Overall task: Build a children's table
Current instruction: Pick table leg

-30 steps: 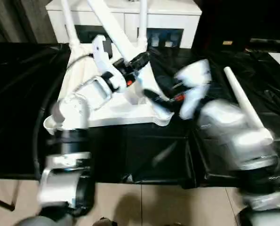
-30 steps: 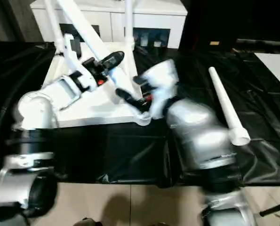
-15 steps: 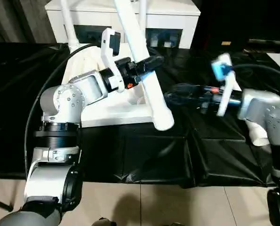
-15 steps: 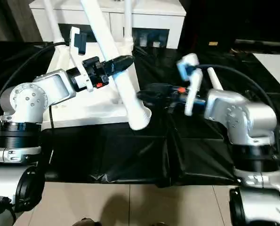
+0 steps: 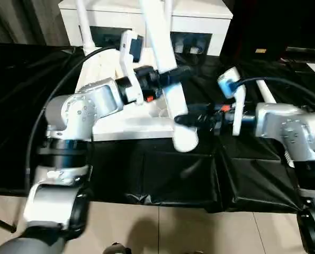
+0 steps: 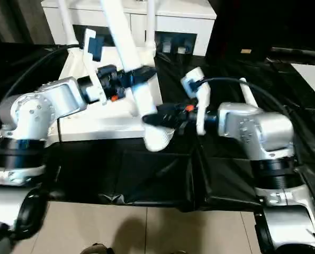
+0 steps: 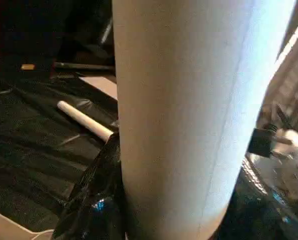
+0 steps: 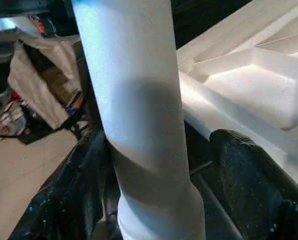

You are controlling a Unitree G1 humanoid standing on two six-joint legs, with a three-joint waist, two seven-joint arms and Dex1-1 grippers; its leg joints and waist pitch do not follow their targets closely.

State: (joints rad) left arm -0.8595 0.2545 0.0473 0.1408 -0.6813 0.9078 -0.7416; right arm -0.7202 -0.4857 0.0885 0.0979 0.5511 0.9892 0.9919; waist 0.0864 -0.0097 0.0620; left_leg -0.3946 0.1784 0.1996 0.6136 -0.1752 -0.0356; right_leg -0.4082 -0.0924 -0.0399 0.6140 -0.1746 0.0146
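Note:
The white tabletop (image 5: 117, 125) lies upside down on the black cover, its ribbed underside (image 8: 249, 75) facing up. Two legs (image 5: 82, 21) stand in its far corner sockets. My left gripper (image 5: 173, 76) is shut on a third leg (image 5: 158, 37), which slants down over the tabletop's near right corner to its flared end (image 5: 185, 138). My right gripper (image 5: 182, 119) is open around that leg (image 8: 138, 115) just above the flared end, one finger (image 8: 81, 200) on each side. Another leg (image 5: 266, 92) lies on the cover behind my right arm.
A white cabinet (image 5: 199, 26) with dark doors stands behind the work. The black cover (image 5: 146, 169) spreads over the low surface, and tiled floor (image 5: 199, 233) runs along its near edge.
My right gripper has moved a short way to the held leg's lower end and now straddles it. The left gripper has kept the leg, now steeper.

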